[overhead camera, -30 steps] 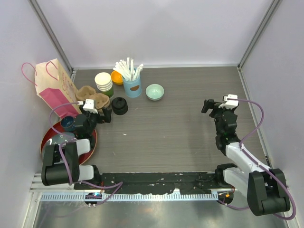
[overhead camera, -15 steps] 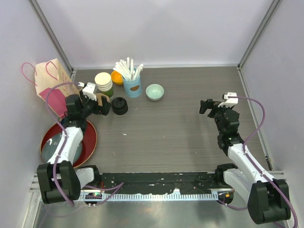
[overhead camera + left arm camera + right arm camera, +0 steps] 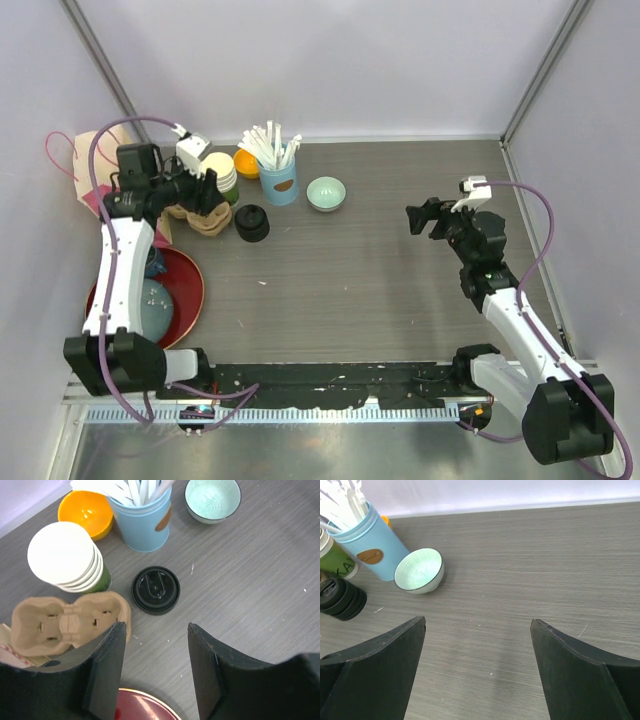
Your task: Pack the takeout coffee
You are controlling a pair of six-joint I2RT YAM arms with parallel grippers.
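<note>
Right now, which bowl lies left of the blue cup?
The orange bowl, by the cup stack; the pale green bowl lies right of the blue cup.

A grey table (image 3: 250, 595) with fine wood-grain streaks is filling the frame. At upper left, a stack of cups (image 3: 62, 552) is showing cream-white insides and dark green sides, next to a bright orange bowl (image 3: 87, 512). A sky-blue cup (image 3: 142, 530) is wearing a brown oval label (image 3: 166, 517) and holding white straws (image 3: 125, 486). At upper right, a pale green bowl (image 3: 212, 497) is showing fine concentric rings inside. Glossy black lids (image 3: 155, 590) are sitting at centre, a plain tan cardboard carrier (image 3: 65, 622) at lower left, and a deep red tray (image 3: 145, 707) along the bottom edge.
</note>
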